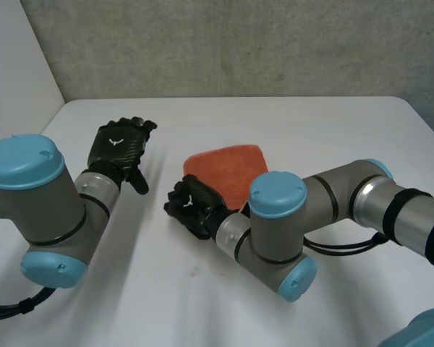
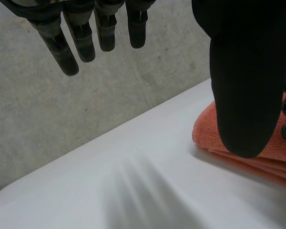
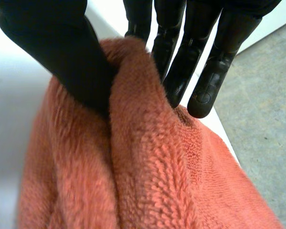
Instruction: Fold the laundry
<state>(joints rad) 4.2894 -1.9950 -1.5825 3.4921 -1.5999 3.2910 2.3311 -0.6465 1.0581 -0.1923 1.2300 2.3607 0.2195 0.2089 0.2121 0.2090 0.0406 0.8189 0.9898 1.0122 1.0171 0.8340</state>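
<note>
One orange towel [image 1: 230, 172] lies near the middle of the white table [image 1: 311, 123], folded into a small thick pad. In the head view the right hand [image 1: 194, 207] sits at the towel's near corner, the one closest to the robot. It is seen from behind there, so that view does not settle what it grips. The right wrist view does: the thumb [image 3: 62, 62] presses one side of a raised ridge of terry and the fingers [image 3: 181, 71] press the other. The cloth is pinched between them, and the rest of the towel spreads away beneath the palm. The left hand [image 1: 119, 147] hangs over bare table on the robot's left side, well apart from the towel and touching nothing. Its own wrist view shows what the head view leaves vague. The fingers [image 2: 81, 38] hang straight and slightly spread, the thumb [image 2: 245, 86] stands clear of them, and nothing lies between. That same view also catches the towel from the side, just past the thumb. Stacked layers along its edge show the folds there, a detail that cannot be made out from above. Beyond the table's far edge, that view also shows a grey concrete wall [image 2: 62, 119].
</note>
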